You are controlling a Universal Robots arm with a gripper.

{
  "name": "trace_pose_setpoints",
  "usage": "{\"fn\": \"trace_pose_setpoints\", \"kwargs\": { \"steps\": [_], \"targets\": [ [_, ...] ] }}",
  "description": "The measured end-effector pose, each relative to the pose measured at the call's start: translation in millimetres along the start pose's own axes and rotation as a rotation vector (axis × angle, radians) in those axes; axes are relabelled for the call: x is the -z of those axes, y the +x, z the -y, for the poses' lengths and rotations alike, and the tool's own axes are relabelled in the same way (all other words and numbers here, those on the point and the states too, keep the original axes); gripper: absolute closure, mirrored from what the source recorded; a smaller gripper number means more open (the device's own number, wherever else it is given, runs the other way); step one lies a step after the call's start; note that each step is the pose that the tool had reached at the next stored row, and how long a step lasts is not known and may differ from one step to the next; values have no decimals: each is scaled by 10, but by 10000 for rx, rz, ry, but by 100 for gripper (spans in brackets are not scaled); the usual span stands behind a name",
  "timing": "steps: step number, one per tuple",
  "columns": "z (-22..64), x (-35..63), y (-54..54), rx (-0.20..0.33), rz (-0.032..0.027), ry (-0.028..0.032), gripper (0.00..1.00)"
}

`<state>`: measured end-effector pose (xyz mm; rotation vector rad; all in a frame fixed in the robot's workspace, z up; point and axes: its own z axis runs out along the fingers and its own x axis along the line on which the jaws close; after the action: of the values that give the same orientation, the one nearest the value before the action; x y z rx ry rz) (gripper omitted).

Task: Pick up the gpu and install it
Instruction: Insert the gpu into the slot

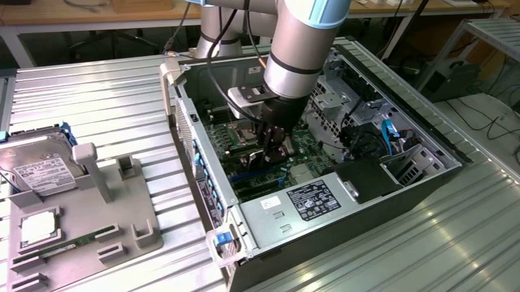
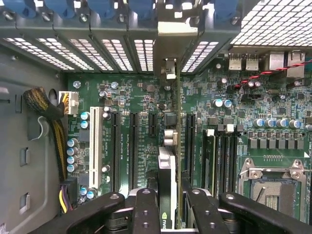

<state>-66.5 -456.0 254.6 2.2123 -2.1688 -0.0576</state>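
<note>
1 gpu (image 2: 167, 185) edge-on between jaws of gripper (image 2: 168, 204), clamped, above motherboard (image 2: 146, 97) slots. 1 hard drive (image 1: 36, 167), 1 RAM stick (image 1: 69, 246) on holder (image 1: 122, 219).

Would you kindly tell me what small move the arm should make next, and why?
Probably ease straight down: the pincer grips the gpu edge-on above the motherboard, among its long slots, seemingly not yet seated.
</note>
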Motion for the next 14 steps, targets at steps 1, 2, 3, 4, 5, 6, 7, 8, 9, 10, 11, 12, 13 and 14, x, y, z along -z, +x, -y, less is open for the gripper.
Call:
{"fn": "trace_pose_setpoints", "kwargs": {
  "steps": [1,2,3,4,5,6,7,8,9,10,11,12,13,14],
  "targets": [
    [-3,0,-1,-27,1,0,73],
    [-3,0,-1,-38,1,0,73],
    [-3,0,-1,-43,3,0,73],
    [-4,0,-1,-50,3,0,73],
    [-4,0,-1,-60,3,0,73],
    [-4,0,-1,-85,5,0,73],
    [-4,0,-1,-116,7,0,73],
    [-4,0,-1,-149,8,-1,73],
    [-4,0,-1,-154,8,-1,73],
    [-8,0,-1,-156,8,-1,73],
    [-13,-1,-1,-156,9,-1,73],
    [-22,-1,-1,-156,8,-1,73],
    [-28,-1,-1,-156,8,-1,73],
    [-31,-2,-1,-157,9,-1,73]
  ]
}}
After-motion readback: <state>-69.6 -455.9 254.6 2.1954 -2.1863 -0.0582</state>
